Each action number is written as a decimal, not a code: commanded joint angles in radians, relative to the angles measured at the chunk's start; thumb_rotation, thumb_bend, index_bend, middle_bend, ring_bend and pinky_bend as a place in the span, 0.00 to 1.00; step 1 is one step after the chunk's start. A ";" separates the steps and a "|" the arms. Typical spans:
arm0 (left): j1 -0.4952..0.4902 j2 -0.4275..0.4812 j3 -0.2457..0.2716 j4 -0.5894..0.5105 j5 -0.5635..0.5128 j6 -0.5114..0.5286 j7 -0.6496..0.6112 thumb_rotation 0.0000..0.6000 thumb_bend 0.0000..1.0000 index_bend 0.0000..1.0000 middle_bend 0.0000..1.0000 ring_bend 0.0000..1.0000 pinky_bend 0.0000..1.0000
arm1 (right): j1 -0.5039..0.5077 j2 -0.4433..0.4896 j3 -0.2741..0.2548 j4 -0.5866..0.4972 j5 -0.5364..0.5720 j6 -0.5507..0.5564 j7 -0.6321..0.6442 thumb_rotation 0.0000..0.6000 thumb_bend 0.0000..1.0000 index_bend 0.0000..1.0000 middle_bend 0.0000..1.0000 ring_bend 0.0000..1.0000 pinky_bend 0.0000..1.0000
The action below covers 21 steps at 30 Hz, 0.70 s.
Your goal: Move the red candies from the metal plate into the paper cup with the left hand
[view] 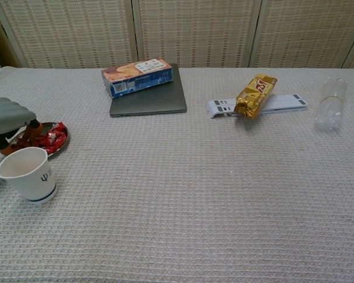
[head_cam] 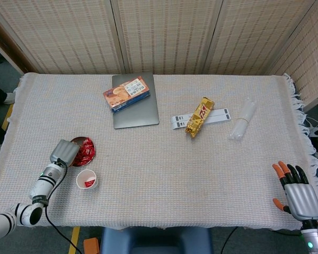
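Overhead, the head view alone shows the right hand (head_cam: 298, 193), held above the bench's (head_cam: 201, 174) near right corner with its fingers spread apart and nothing in them; the chest view leaves it out of frame. The head view also looks down into the paper cup (head_cam: 87, 179), where one red candy (head_cam: 89, 183) lies on the bottom; from the chest view the cup (view: 28, 174) shows only its side and rim. The left hand (head_cam: 64, 151) sits over the near left edge of the metal plate (head_cam: 91, 142), back upward, fingers bent down toward the red candies (head_cam: 85, 152). In the chest view the same hand (view: 9, 121) is cut off at the left border, and its fingertips (view: 25, 137) reach among the candies (view: 52, 137); whether they are pinching one cannot be told. The plate (view: 60, 146) stands just behind the cup. Farther back lie a biscuit box (head_cam: 126, 93) on a grey laptop (head_cam: 140, 114), a gold snack bag (head_cam: 200, 117) and a clear plastic bundle (head_cam: 242, 119).
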 commanded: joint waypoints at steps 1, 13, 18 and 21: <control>0.003 -0.008 -0.003 0.012 0.013 0.007 -0.013 1.00 0.38 0.55 0.52 0.56 0.99 | 0.000 0.000 -0.001 -0.001 0.001 -0.002 -0.001 1.00 0.11 0.00 0.00 0.00 0.00; 0.010 -0.011 -0.012 0.023 0.050 0.022 -0.045 1.00 0.41 0.65 0.63 0.59 1.00 | 0.001 0.001 0.000 -0.002 0.004 -0.003 -0.001 1.00 0.11 0.00 0.00 0.00 0.00; 0.014 -0.005 -0.017 0.017 0.059 0.029 -0.052 1.00 0.47 0.68 0.68 0.61 1.00 | 0.003 0.001 0.000 -0.001 0.006 -0.006 -0.002 1.00 0.11 0.00 0.00 0.00 0.00; 0.017 -0.001 -0.015 0.007 0.065 0.033 -0.050 1.00 0.51 0.70 0.69 0.61 1.00 | 0.004 0.000 0.000 -0.001 0.007 -0.009 -0.004 1.00 0.11 0.00 0.00 0.00 0.00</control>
